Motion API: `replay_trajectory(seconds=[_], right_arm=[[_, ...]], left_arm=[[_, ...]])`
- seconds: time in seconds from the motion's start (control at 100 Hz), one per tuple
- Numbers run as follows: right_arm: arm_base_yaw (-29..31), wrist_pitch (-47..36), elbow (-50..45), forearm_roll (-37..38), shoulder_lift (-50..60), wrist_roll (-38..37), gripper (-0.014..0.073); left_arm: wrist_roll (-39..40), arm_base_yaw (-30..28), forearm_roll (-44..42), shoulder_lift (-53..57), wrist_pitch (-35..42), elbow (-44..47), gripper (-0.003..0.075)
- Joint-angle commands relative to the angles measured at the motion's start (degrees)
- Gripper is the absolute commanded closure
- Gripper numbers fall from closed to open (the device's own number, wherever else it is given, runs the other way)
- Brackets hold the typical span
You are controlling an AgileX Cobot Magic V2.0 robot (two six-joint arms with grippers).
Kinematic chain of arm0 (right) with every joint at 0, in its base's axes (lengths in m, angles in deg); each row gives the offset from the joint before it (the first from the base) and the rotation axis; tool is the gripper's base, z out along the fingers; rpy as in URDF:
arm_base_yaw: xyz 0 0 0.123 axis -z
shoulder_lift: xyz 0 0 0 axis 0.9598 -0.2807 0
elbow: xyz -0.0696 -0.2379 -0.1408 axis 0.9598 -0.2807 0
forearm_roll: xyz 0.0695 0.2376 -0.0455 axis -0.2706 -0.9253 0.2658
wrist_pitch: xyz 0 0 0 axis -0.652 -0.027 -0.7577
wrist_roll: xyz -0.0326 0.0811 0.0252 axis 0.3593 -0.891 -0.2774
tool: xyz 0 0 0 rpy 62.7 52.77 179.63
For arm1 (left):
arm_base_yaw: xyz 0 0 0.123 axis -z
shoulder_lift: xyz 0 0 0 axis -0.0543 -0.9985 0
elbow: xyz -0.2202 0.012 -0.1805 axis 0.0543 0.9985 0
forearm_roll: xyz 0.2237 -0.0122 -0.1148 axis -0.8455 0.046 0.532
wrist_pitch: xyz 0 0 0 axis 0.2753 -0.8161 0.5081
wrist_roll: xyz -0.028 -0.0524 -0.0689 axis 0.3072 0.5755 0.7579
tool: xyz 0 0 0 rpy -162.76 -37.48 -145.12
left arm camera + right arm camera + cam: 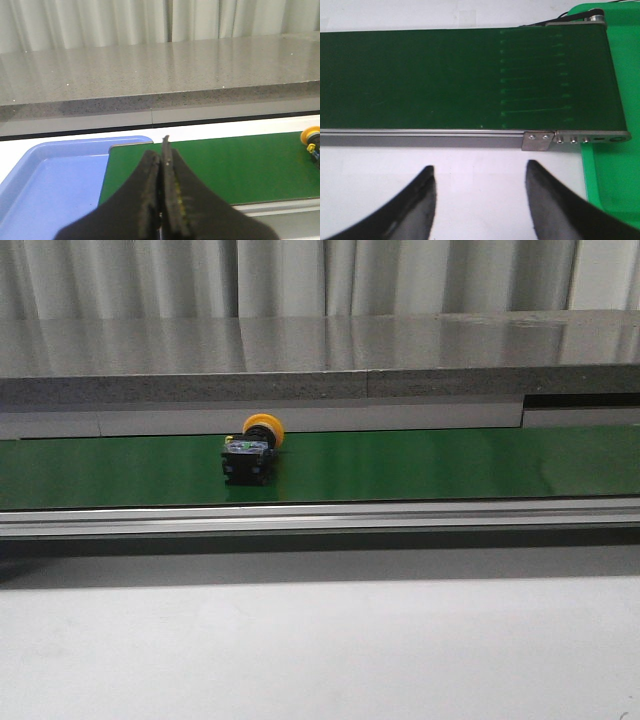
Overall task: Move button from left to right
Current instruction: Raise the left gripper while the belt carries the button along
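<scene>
Green belt (450,465) below grey counter (320,350) | button (252,448) on belt, untouched | left tool (161,165) pressed together | right tool (480,192) spread apart | advice: grasp black body squarely.

The conveyor belt (450,465) is showing a smooth, slightly glossy green surface, and the rail (320,517) along its near edge is presenting as brushed metal, with a screwed metal bracket (538,140) at the belt's end. Behind the belt, the speckled grey countertop (300,350) is reflecting light like polished stone. On the belt, the button (253,447) is appearing as plastic, yellow cap glossy, black body matt; the blue tray (55,175) beside the belt's end is looking like smooth plastic.
</scene>
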Motion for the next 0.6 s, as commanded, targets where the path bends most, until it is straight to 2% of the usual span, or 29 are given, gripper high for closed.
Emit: replay_trajectory(seconds=[0.0,0.11,0.24,0.4,0.59], right_arm=[[0.06,-5.34,2.14,-0.84,0.16,0.14,0.0045],[0.06,-7.39,2.14,-4.92,0.09,0.14,0.0043],[0.06,-5.73,3.73,-8.42,-2.56,0.14,0.0043],[-0.37,-4.43,8.87,-9.48,-9.51,0.3,0.0043],[-5.87,-4.65,15.71,-9.48,-18.69,1.24,0.0043]], left_arm=[[0.22,0.46,0.09,-0.46,4.63,-1.58,0.0741],[0.22,0.46,0.09,-0.46,4.63,-1.58,0.0741],[0.22,0.46,0.09,-0.46,4.63,-1.58,0.0741],[0.22,0.46,0.09,-0.46,4.63,-1.58,0.0741],[0.22,0.46,0.09,-0.46,4.63,-1.58,0.0741]])
